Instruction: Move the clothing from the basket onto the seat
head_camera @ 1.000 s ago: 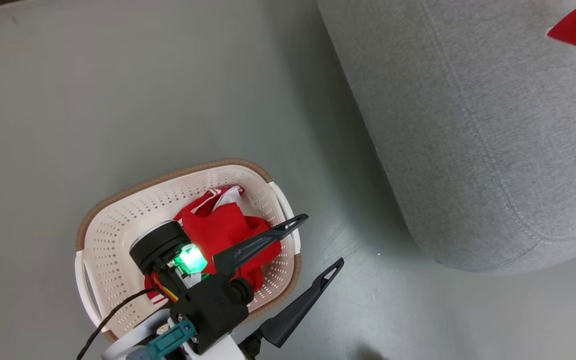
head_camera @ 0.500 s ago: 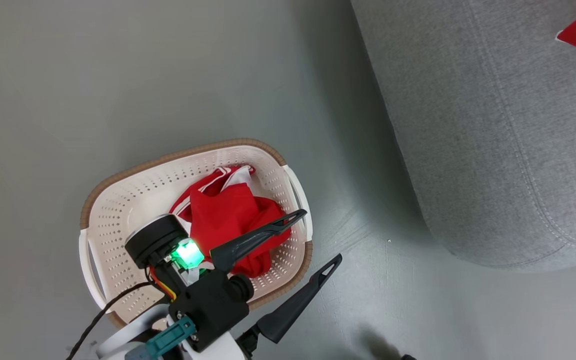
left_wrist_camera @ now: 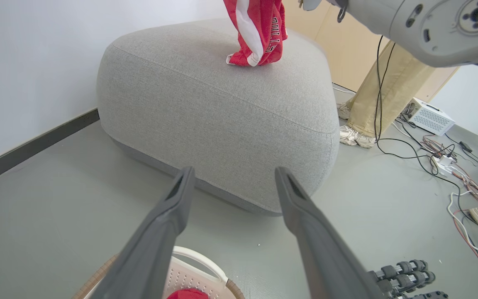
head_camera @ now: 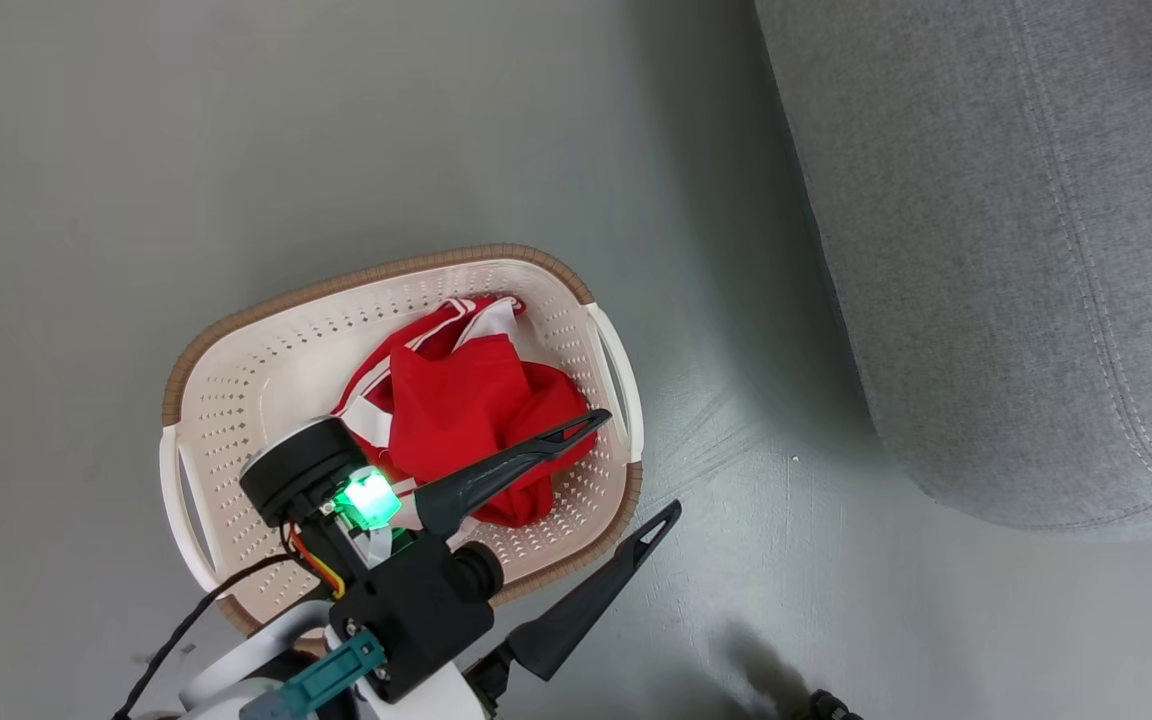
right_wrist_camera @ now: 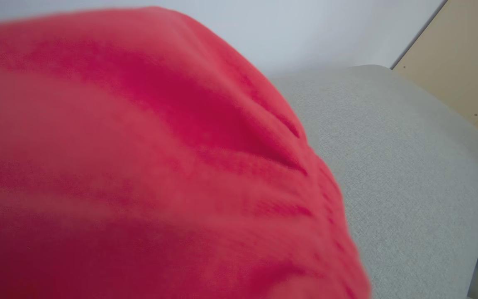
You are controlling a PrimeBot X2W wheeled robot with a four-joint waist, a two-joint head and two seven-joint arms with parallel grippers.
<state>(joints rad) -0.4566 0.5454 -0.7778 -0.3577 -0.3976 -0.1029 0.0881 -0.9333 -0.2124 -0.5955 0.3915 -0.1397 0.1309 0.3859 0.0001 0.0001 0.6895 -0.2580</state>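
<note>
Garment (left_wrist_camera: pixel 257 33) hangs vert., btm end on seat (left_wrist_camera: pixel 206 108) top

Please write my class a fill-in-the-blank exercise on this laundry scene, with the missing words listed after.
The basket holds crumpled clothing that is mostly ____. The left gripper, over the basket's edge, has its jaws ____. A second garment hangs with its lower end touching the ____ seat.
Missing words: red; open; grey.
</note>
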